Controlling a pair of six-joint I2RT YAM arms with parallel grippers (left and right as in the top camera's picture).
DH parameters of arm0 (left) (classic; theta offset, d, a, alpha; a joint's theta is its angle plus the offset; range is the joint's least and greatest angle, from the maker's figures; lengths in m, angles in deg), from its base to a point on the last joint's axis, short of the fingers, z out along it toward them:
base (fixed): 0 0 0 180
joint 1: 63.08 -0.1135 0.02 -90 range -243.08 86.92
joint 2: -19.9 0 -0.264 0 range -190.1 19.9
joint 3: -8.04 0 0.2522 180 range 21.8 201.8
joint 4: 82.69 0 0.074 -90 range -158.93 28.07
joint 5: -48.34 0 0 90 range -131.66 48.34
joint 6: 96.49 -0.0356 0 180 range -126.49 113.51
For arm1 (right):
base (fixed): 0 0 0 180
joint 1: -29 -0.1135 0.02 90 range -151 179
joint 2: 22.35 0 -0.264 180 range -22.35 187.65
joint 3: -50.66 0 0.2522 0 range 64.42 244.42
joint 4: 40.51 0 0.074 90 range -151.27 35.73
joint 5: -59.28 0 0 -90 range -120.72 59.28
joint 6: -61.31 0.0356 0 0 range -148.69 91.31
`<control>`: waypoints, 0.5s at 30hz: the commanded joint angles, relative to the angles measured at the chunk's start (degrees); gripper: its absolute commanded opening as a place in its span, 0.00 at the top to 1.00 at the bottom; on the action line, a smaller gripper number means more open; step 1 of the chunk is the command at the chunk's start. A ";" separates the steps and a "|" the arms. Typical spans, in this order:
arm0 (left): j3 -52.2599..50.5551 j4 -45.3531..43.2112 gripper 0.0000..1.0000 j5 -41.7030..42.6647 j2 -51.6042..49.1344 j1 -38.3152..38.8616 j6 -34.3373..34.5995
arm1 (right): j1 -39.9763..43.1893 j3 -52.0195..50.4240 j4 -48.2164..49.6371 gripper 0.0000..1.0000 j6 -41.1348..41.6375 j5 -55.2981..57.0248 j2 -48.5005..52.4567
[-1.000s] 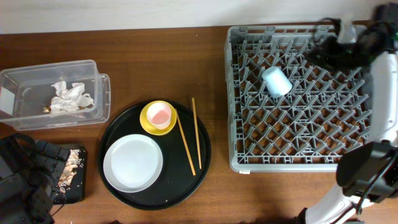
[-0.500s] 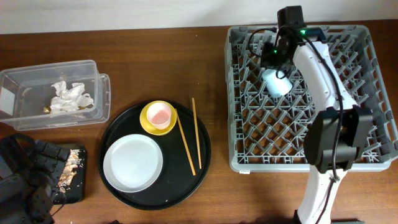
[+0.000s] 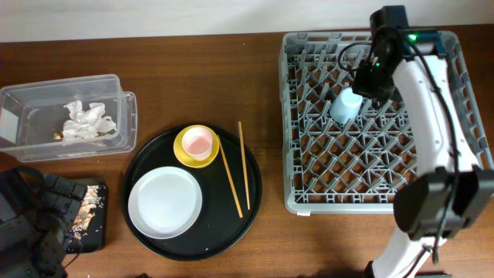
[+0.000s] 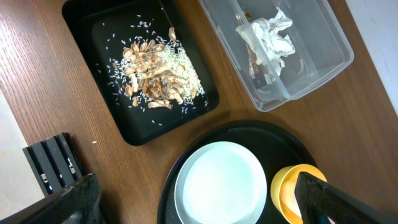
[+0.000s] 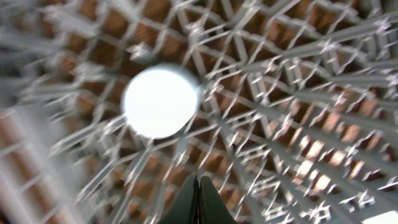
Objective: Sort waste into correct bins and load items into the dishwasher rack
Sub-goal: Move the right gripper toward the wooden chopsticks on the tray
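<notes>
The light-blue cup [image 3: 345, 106] lies among the pegs of the grey dishwasher rack [image 3: 370, 197]. My right gripper [image 3: 366, 79] hovers just beside it, shut and empty. In the blurred right wrist view the cup [image 5: 160, 102] is ahead of the closed fingertips [image 5: 199, 198]. My left gripper [image 4: 202, 202] is open and empty above the flat black tray. The yellow bowl [image 3: 197, 147] holds the pink cup [image 3: 197, 141]. Two chopsticks [image 3: 231, 179] lie on the round tray. White tissue [image 3: 86, 121] is in the clear box [image 3: 116, 85]. Food scraps [image 4: 155, 78] lie on the flat black tray [image 4: 87, 25].
The large round black tray [image 3: 143, 166] carries the plate, bowl and chopsticks. My left arm [image 3: 31, 228] covers the table's bottom-left corner, partly over the flat black tray [image 3: 91, 220]. Bare wood lies between the round tray and the rack.
My right arm swung from the rack's far right corner left over the cup, then back a little to the right. The cup has shifted slightly. The left arm has not moved.
</notes>
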 commanded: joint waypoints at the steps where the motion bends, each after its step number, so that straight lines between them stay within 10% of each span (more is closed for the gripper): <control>1: 0.52 -0.04 0.01 0.00 0.09 -0.31 0.35 | -1.55 0.24 -0.98 0.92 -6.80 -17.53 -3.23; 5: 0.52 -0.04 0.01 0.00 0.09 -0.31 0.33 | -9.25 -0.44 -2.64 0.37 -16.55 -34.01 -2.78; 15: 0.52 -0.04 0.01 0.00 0.09 -0.31 0.33 | -34.69 -20.92 19.04 0.33 -5.27 -15.34 -0.50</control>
